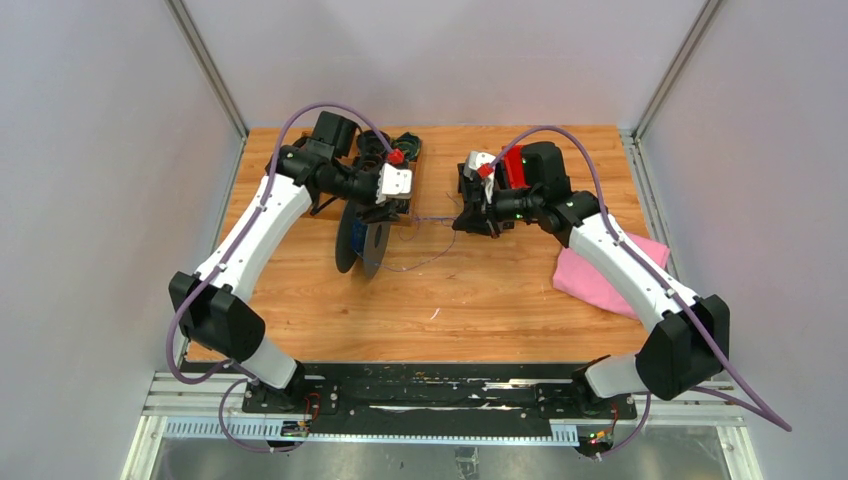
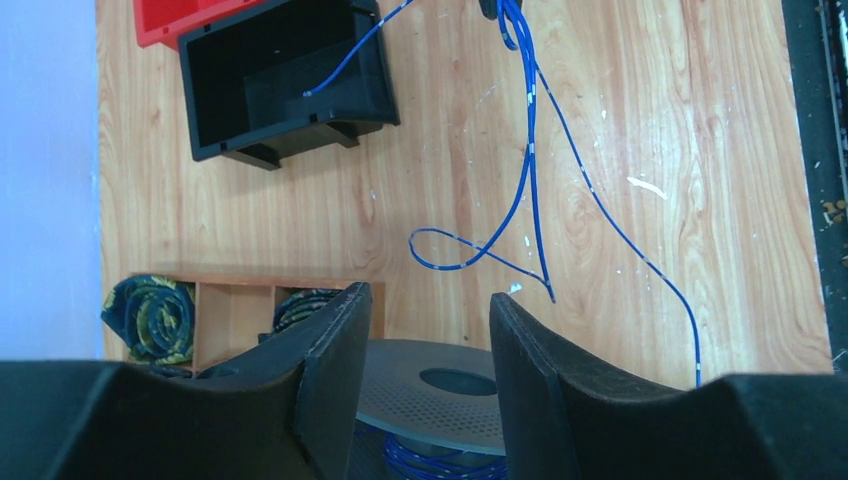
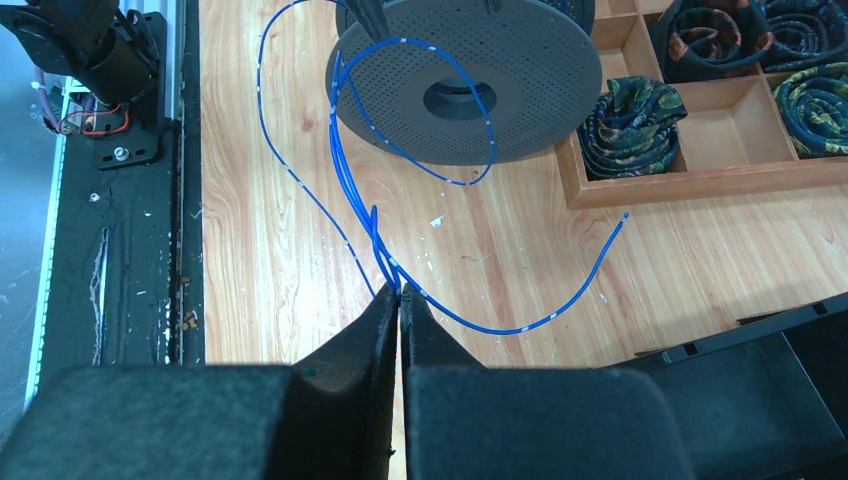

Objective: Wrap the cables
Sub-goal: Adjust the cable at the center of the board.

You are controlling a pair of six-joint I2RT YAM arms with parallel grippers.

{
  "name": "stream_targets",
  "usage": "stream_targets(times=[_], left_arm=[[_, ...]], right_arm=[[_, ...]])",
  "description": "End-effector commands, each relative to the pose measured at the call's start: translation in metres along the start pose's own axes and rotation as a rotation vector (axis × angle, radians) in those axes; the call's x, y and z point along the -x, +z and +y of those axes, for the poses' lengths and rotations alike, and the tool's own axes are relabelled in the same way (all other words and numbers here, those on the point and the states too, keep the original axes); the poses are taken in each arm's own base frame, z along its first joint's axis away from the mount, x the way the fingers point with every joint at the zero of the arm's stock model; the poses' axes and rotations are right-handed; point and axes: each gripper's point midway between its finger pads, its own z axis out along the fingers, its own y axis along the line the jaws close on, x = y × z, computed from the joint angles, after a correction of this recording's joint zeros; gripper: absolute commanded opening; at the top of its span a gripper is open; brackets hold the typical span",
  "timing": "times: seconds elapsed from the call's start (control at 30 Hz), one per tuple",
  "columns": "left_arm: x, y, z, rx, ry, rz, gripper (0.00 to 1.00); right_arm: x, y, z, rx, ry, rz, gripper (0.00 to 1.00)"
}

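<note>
While your right end effector (image 3: 399,296) is clamped tight on the cables (image 3: 372,228), the left end effector (image 2: 428,302) hangs with its jaws apart and nothing between them, directly above the grey spool (image 3: 470,70).

Seen from above, the spool sits at 9 o'clock from the right end effector, and the blue strands stretch between the two along the 3-to-9 line. That line is what the next move turns on: I judge that winding will go cleanly only if you hold the strands roughly square to the spool's axle. The left arm is the nearer one to the spool; the right arm has the wire.

Part of the wire is already on the spool, under its flange. The rest hangs slack from the right end effector, with one loop across the flange face and the free tip near the wooden tray (image 3: 640,188).

Watch the 12 o'clock side: the tray and the black bin (image 2: 300,138) crowd it, close to the bench's far edge. A pink cloth (image 1: 600,275) lies at 4 o'clock. Bare wood toward 6 o'clock looks like your best room for taking up slack.
</note>
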Motion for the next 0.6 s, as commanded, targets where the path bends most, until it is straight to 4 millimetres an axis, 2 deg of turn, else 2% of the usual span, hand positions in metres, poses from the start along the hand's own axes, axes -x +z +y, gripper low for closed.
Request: stream_targets(times=[0.0,0.4,0.57], left_arm=[[0.008,0.006,-0.002,-0.030,0.087,-0.025,0.51],[0.017,0.023,-0.014,-0.103,0.085,-0.086,0.45],[0.020,0.025,-0.015,-0.115,0.073,-0.103,0.36]], right_arm=[[0.013,-0.003,0.004,0.034,0.006,-0.030,0.01],[0.009,-0.001,0.004,0.045,0.029,-0.025,0.01],[0.007,0.000,0.004,0.049,0.035,-0.023,0.01]])
